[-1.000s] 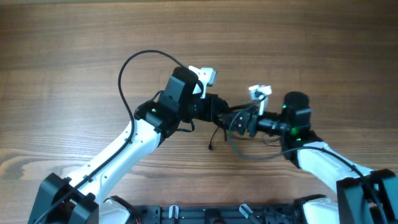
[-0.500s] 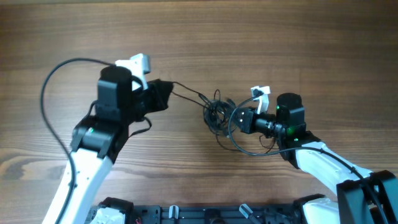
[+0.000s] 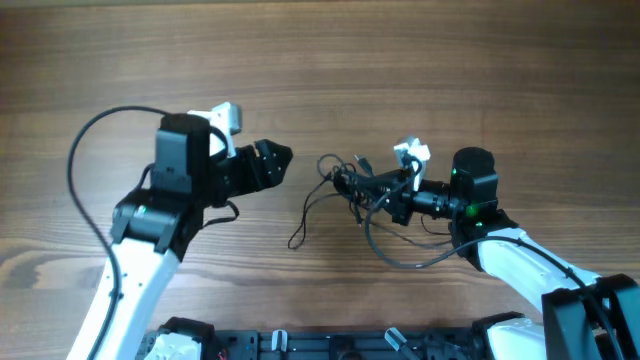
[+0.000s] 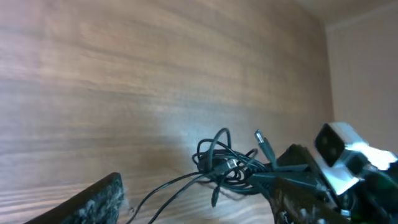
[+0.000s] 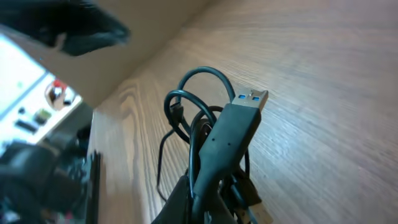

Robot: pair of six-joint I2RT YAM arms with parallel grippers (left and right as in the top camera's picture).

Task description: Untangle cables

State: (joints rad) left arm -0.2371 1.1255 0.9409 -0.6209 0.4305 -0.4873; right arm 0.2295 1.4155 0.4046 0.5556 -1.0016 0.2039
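The right gripper [image 3: 378, 188] is clenched on the cables [image 3: 345, 178], a knot of thin black wires bunched at its fingertips. A blue-tongued USB plug [image 5: 239, 118] juts up beside the loops. From the knot, one loose strand [image 3: 303, 215] trails slantwise across the wooden desk [image 3: 320, 60], toward the robot's base and its left side. The left gripper [image 3: 275, 158] hovers released and empty, apart from the knot and pointing toward it. The knot is the left gripper's likely next pick.
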